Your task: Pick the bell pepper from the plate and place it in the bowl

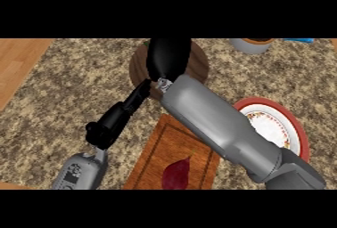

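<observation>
A dark brown round plate (199,66) stands at the counter's far middle. My right hand (168,57) hangs directly over it and covers most of its inside, with the grey forearm running down to the lower right. A white bowl (297,129) with a red rim lies at the right, partly under that forearm, and its visible part holds nothing. No bell pepper shows anywhere; whether the right hand holds it is hidden. My left hand (117,119) is open at the left of the middle, its straight fingers pointing up-right toward the plate's near edge.
An orange-brown mat (164,147) with a dark red leaf shape on it lies at the front middle, between the arms. A grey pot (252,46) stands at the back right. The speckled counter meets a wooden strip at the far left.
</observation>
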### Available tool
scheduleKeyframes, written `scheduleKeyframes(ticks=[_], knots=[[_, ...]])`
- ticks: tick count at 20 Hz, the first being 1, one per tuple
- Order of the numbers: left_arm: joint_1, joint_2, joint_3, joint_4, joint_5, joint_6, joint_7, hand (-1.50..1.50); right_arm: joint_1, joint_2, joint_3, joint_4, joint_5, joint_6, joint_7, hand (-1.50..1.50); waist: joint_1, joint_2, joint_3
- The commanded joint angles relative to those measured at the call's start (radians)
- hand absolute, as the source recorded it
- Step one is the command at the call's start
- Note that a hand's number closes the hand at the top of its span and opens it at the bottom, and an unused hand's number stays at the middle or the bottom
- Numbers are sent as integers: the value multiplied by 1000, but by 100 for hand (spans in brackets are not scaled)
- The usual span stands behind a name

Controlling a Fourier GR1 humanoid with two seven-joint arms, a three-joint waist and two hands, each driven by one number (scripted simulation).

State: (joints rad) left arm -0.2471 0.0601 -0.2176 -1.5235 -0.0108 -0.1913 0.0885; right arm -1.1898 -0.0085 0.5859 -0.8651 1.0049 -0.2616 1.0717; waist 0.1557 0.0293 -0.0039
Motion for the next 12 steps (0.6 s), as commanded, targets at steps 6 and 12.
scheduleKeyframes(ticks=[6,12], knots=[[27,1,5,-9,-8,9,-21,0,-54,8,-4,301,20,-180,24,150,-39,2,2],[19,16,25,-11,9,-7,-3,0,26,8,-137,336,-265,-126,-99,150,-27,10,4]])
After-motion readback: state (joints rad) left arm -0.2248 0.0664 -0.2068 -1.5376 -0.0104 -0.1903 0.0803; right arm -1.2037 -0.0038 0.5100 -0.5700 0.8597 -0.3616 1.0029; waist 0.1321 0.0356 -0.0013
